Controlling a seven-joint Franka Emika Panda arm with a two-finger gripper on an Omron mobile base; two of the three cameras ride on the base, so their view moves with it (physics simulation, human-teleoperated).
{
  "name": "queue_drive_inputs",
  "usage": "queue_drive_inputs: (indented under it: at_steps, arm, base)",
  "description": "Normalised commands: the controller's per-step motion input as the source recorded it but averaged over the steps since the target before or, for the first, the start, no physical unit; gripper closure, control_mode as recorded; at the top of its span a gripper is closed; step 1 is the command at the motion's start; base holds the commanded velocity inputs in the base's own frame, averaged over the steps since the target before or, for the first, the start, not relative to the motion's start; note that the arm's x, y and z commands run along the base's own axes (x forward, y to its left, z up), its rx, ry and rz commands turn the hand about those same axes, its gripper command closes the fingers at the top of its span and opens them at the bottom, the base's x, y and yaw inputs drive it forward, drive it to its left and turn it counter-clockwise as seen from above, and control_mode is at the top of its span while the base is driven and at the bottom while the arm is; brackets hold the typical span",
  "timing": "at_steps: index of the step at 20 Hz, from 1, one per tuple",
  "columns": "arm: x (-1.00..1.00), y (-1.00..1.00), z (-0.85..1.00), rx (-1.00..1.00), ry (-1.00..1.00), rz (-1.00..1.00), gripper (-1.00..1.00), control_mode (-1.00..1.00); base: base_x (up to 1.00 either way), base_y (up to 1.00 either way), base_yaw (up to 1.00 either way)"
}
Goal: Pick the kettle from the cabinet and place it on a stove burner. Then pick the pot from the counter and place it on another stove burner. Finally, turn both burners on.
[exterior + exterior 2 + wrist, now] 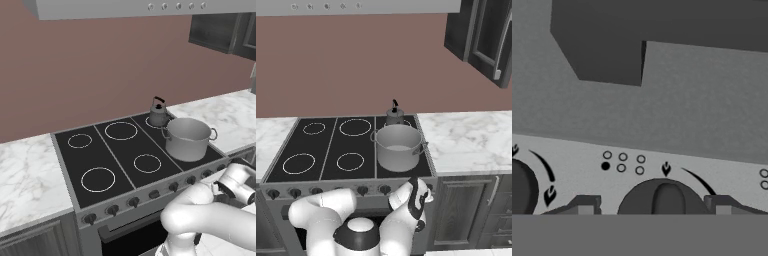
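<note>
Kettle (158,114) and pot (187,138) sit on right burners; hand (654,210) spread around a front knob (668,199), so centre the fingers, pinch squarely, then twist.

Flat, even rendered light, moderately bright, no visible source. Soft shadow inside the pot (187,138), faint one under it on the cooktop (127,155). No glare on the black glass. Both base views slightly soft and low-res, edges jagged. Hand view dim, grey, low contrast; the knob (664,197) is mildly blurred.
</note>
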Motion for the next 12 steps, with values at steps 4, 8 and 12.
queue_drive_inputs:
  at_steps: [4, 8, 12]
  arm:
    - [0.03, 0.11, -0.01, 0.0, -0.02, 0.0, 1.0, -1.0]
    - [0.01, 0.12, 0.0, 0.0, 0.0, 0.0, 1.0, -1.0]
    - [0.0, 0.17, 0.0, -0.04, 0.0, 0.0, 1.0, -1.0]
  base:
    - [0.0, 0.0, 0.0]
    - [0.0, 0.0, 0.0]
    - [0.0, 0.0, 0.0]
